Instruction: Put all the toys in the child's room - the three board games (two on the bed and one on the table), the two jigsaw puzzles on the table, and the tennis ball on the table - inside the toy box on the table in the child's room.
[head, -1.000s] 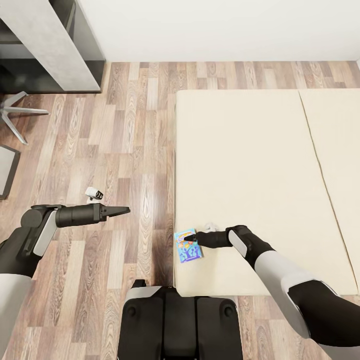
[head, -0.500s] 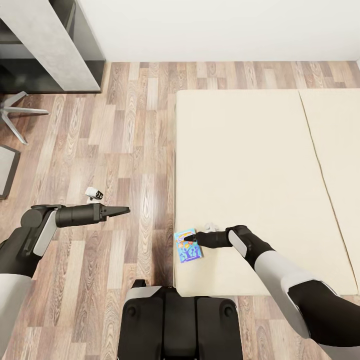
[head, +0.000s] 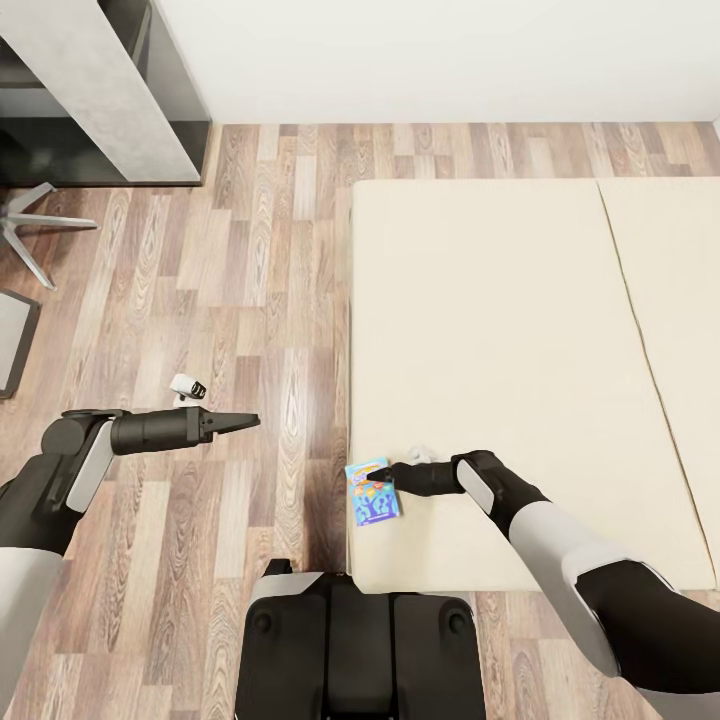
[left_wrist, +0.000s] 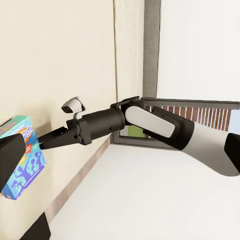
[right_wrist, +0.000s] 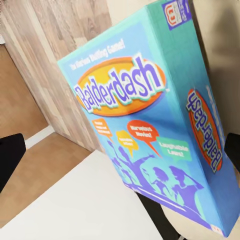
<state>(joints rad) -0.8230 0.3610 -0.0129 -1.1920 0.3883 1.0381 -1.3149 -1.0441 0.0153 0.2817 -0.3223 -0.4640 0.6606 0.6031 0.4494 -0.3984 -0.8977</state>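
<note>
On the bed (head: 500, 330) corner, the right tool (head: 385, 477) is open at the blue board game (head: 373, 491); the left tool (head: 240, 421) hangs open over the floor (head: 250, 300).

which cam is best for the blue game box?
Right wrist view: the blue game box is close up, its "Balderdash" print legible. The head view shows it small at the bed corner, at the right gripper. The left wrist view shows part of it at the frame edge.
</note>
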